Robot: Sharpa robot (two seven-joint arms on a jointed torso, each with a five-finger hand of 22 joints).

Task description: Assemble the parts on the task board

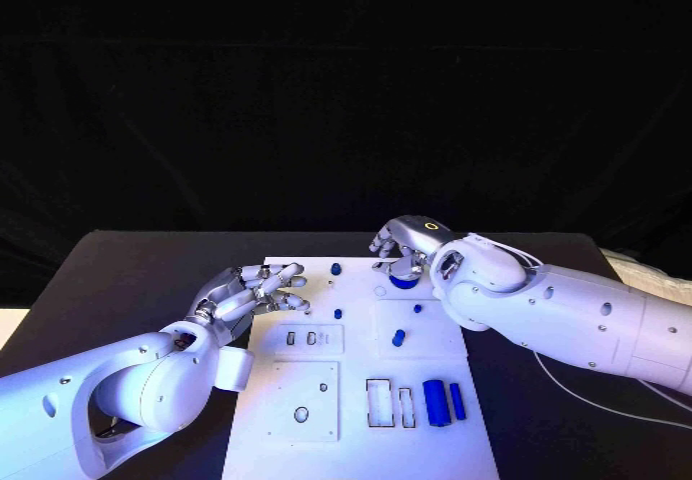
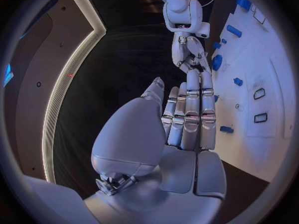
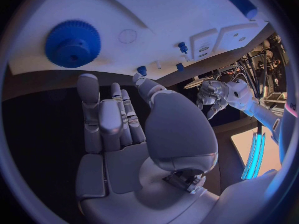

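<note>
The white task board [image 1: 361, 440] lies in the middle of the black table. A blue gear [image 1: 405, 282] sits on the board's far end; in the right wrist view the gear [image 3: 73, 43] lies flat beyond my fingertips. My right hand [image 1: 405, 245] hovers low over it with fingers partly curled, holding nothing [image 3: 112, 129]. My left hand [image 1: 260, 291] is at the board's left edge, fingers extended [image 2: 187, 114] and empty. Small blue pegs [image 1: 335, 268] [image 1: 338, 313] [image 1: 398, 338] stand on the board. Two blue cylinders [image 1: 434, 402] [image 1: 457, 400] lie at the near right.
Two narrow rectangular slots [image 1: 379, 403] sit beside the cylinders. A square plate with an oval hole [image 1: 302, 413] is at the board's near left, with small slots [image 1: 307, 339] above it. The black table [image 1: 130, 280] extends on both sides of the board.
</note>
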